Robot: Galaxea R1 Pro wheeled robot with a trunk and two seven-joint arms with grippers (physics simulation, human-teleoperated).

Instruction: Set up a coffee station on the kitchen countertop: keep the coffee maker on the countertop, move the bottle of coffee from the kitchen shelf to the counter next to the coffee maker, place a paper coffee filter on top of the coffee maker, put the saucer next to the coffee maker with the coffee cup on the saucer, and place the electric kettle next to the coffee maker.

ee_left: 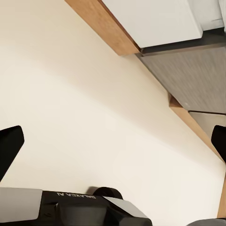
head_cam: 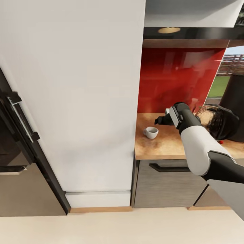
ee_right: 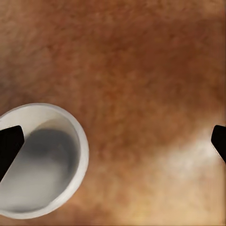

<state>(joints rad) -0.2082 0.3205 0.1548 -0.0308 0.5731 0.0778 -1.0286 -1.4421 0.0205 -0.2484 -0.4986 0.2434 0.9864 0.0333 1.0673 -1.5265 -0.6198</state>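
Red glossy wall panelling backs the worktop (head_cam: pixel 159 149) in the head view, where the coffee cup (head_cam: pixel 151 132) stands alone, no saucer under it, beside a tall white cabinet (head_cam: pixel 78 101); the right gripper (head_cam: pixel 162 120) hovers just above and beside it, and the coffee maker (head_cam: pixel 217 122) sits near the right edge. Left wrist view: the left gripper (ee_left: pixel 113 141) has its jaws spread over pale floor (ee_left: pixel 94 117). Right wrist view: jaws spread wide above the worktop, the cup under one fingertip, not yet gripped. Most of the setup looks undone
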